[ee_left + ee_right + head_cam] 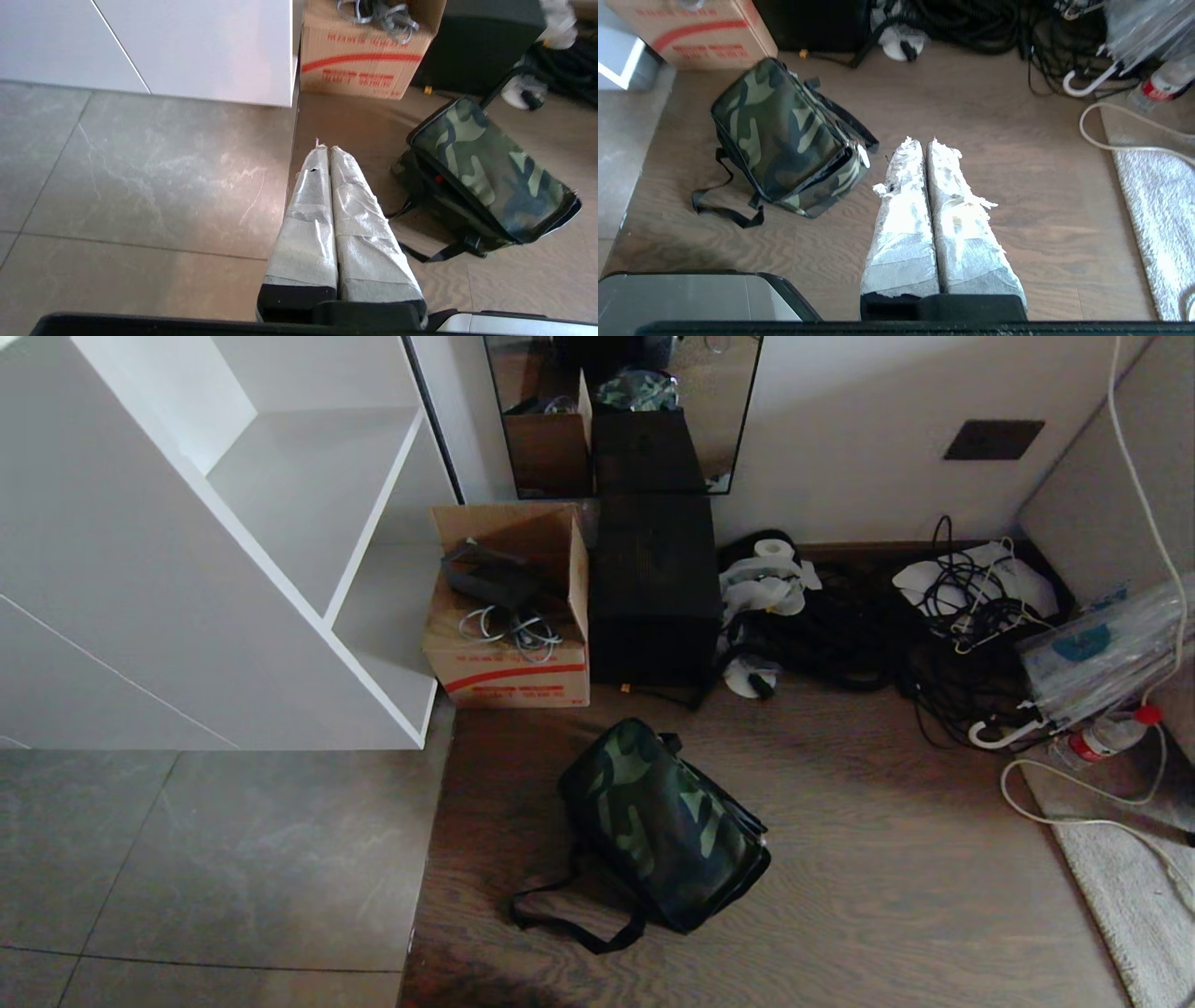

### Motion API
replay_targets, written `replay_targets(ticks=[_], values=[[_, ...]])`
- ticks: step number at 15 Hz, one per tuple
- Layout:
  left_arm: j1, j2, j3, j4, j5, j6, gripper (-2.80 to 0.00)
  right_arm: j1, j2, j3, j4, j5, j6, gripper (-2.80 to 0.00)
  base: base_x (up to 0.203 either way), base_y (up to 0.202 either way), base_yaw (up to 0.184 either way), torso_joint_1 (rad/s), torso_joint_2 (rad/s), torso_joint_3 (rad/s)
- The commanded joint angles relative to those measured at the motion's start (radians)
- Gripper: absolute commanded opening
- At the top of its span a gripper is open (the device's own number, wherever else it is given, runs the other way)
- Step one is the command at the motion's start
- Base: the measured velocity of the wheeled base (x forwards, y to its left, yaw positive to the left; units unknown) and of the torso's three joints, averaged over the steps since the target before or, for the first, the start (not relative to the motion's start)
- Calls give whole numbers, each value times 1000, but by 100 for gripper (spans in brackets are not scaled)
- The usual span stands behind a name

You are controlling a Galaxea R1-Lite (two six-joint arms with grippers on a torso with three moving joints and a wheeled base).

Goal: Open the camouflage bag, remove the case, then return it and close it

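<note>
The camouflage bag (pixel 663 821) lies on the wooden floor in the middle of the head view, its lid down and its black strap (pixel 569 919) trailing toward me. The same bag (pixel 490 177) sits to one side of the left gripper (pixel 328 148), whose tape-wrapped fingers are pressed together, empty, above the floor. In the right wrist view the bag (pixel 784 135) lies beside the right gripper (pixel 924 142), also shut and empty, hanging clear of it. The case is hidden. Neither arm shows in the head view.
A cardboard box (pixel 509 616) with cables and a tall black box (pixel 653 588) stand against the wall behind the bag. A white shelf unit (pixel 280 541) is on the left. Tangled black cables (pixel 887 635), an umbrella and a bottle (pixel 1111 733) crowd the right, with a rug (pixel 1130 896) there.
</note>
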Motion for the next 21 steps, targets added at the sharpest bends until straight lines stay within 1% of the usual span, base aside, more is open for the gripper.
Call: replay_targets(ticks=[1,21], values=[[0,0,11,0,1,-1,-280,0,2,2,-1,0,0,-280,0,0,0,-2,6,205],[0,0,11,0,1,-2,-280,0,2,2,1,-1,1,-280,0,0,0,1,2,202]])
